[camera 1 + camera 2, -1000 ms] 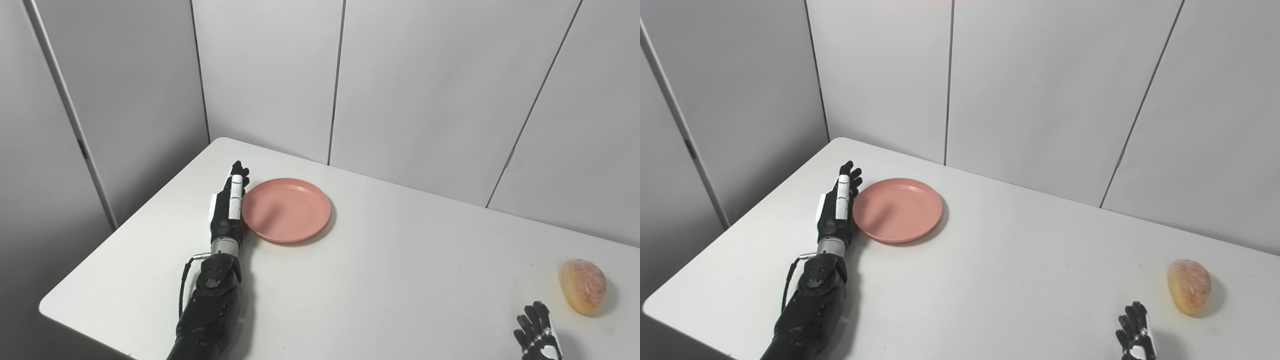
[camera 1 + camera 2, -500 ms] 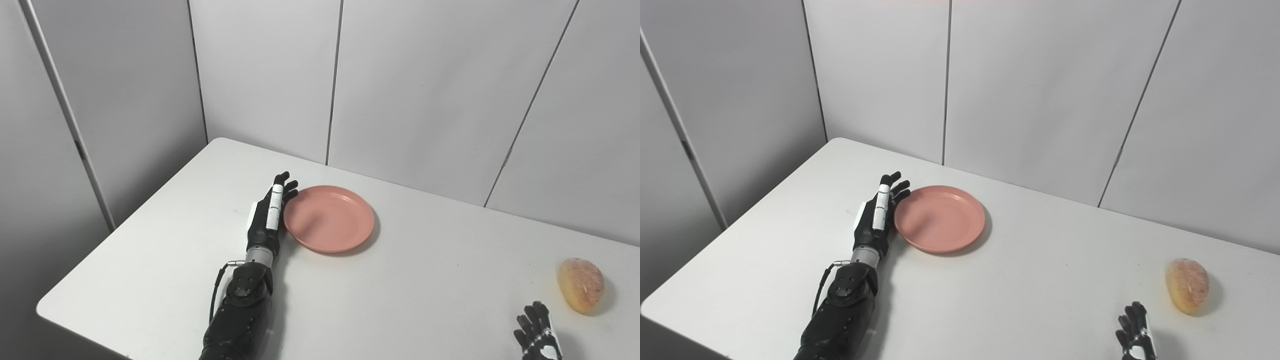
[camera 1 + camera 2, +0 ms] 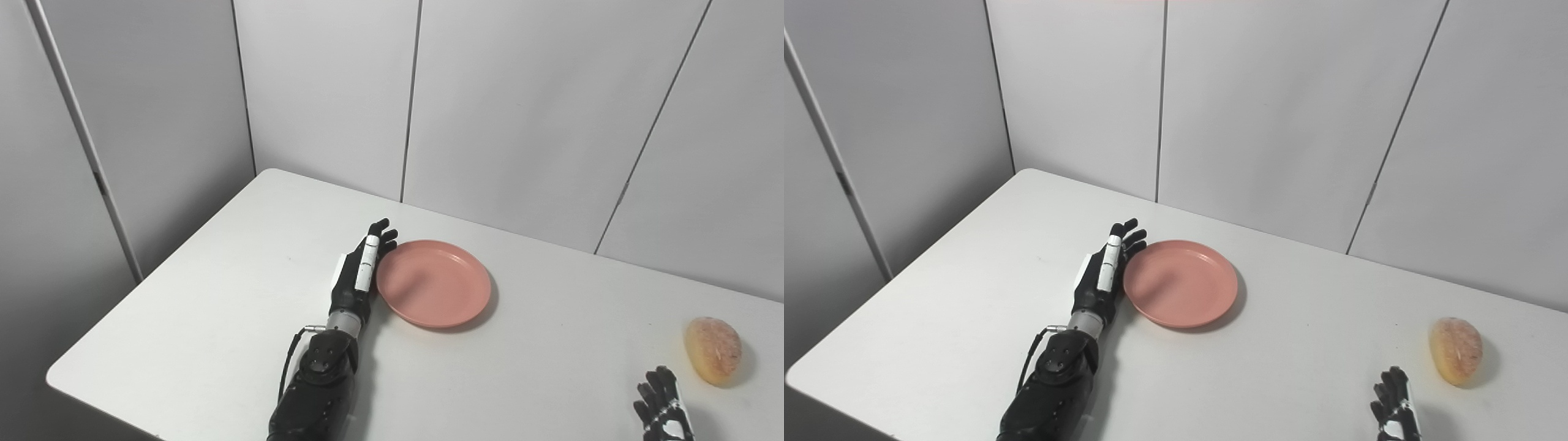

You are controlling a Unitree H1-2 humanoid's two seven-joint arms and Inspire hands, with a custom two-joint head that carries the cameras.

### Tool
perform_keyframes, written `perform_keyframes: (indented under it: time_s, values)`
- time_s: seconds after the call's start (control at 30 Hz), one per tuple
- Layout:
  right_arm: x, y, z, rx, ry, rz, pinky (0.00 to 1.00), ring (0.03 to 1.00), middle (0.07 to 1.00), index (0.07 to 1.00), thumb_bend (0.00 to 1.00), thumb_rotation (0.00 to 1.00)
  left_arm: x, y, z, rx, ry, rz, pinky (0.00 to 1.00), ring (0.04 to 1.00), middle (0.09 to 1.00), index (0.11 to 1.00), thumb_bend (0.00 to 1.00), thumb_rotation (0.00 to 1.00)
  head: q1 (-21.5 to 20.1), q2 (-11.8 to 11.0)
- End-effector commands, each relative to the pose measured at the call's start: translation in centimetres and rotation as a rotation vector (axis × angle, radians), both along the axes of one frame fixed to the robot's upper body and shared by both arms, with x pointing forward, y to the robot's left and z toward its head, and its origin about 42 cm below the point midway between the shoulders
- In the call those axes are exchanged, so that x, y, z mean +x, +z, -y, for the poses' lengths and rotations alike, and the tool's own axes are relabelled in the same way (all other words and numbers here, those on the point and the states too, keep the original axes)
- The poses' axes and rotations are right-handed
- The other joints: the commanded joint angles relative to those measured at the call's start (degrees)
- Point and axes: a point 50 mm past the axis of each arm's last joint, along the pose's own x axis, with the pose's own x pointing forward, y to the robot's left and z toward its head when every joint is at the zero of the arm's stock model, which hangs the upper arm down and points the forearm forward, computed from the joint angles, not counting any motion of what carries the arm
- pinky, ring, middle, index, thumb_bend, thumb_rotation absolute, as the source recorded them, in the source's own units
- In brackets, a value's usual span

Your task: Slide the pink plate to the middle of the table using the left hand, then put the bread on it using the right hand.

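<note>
Plate (image 3: 433, 283), pink, sits flat near the white table's (image 3: 214, 294) middle, the left hand (image 3: 361, 272) against its left rim, fingers straight, grasping nothing. Bread (image 3: 713, 350) lies far right; the right hand (image 3: 661, 413) rests just beside it, fingers spread, empty.
</note>
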Motion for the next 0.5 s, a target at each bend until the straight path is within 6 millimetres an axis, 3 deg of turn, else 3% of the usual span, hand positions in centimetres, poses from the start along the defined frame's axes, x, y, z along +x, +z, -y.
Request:
perform_keyframes:
  time_s: [0.0,0.33,0.47]
  values:
    - [0.3,1.3,-0.3,0.005,-0.001,0.043,1.0,1.0,0.984,0.983,0.51,0.94,0.8,0.9,1.3,-0.008,-0.032,0.028,0.93,0.885,0.874,0.866,0.74,1.0,-0.07,0.11]
    - [0.2,1.4,-0.4,-0.006,-0.001,0.055,1.0,0.99,0.966,0.975,0.46,0.91,1.0,1.3,3.1,-0.016,-0.075,0.03,0.92,0.881,0.874,0.867,0.75,1.0,-2.11,1.2]
    - [0.2,1.4,-0.6,-0.006,-0.001,0.053,1.0,0.989,0.96,0.965,0.49,0.88,0.9,1.1,3.7,-0.031,-0.095,0.022,0.93,0.886,0.881,0.866,0.75,1.0,-3.65,2.05]
